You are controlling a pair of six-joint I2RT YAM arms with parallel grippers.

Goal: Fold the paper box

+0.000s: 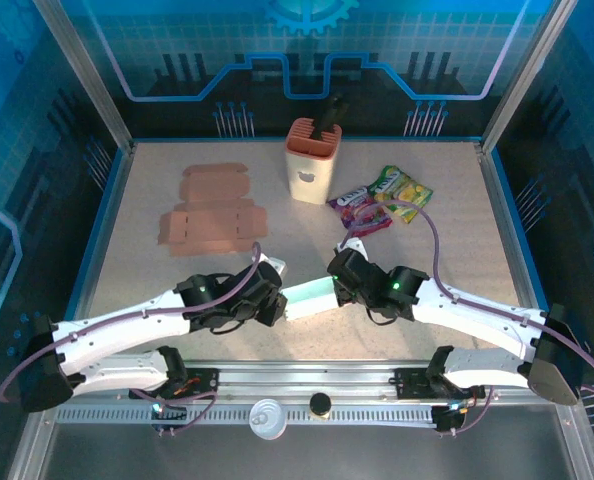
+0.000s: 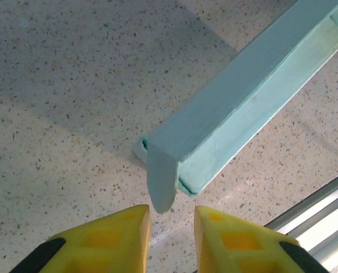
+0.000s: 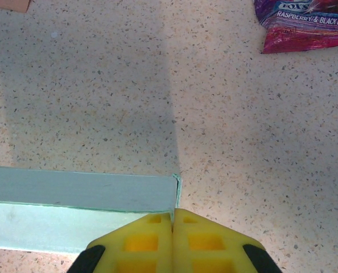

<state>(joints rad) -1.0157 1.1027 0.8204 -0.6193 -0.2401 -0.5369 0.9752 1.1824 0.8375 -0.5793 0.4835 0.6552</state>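
Note:
The paper box [image 1: 312, 298] is a long, shallow teal tray held up above the speckled table between my two arms. In the left wrist view the paper box [image 2: 243, 102] runs off to the upper right, and a rounded end flap [image 2: 162, 182] hangs down just ahead of my left gripper [image 2: 172, 219]. That gripper is open, with bare table in the gap between its yellow fingers. My left gripper [image 1: 275, 305] sits at the box's left end. The right gripper [image 3: 173, 213] is shut on the thin end wall of the paper box [image 3: 78, 193]. From above, my right gripper [image 1: 337, 285] is at the box's right end.
A flat orange cardboard cutout [image 1: 212, 215] lies at the back left. An orange holder [image 1: 312, 160] stands at the back centre, with candy packets [image 1: 377, 205] to its right; one purple packet [image 3: 305, 23] lies beyond the right gripper. A metal rail [image 2: 322, 210] runs along the near edge.

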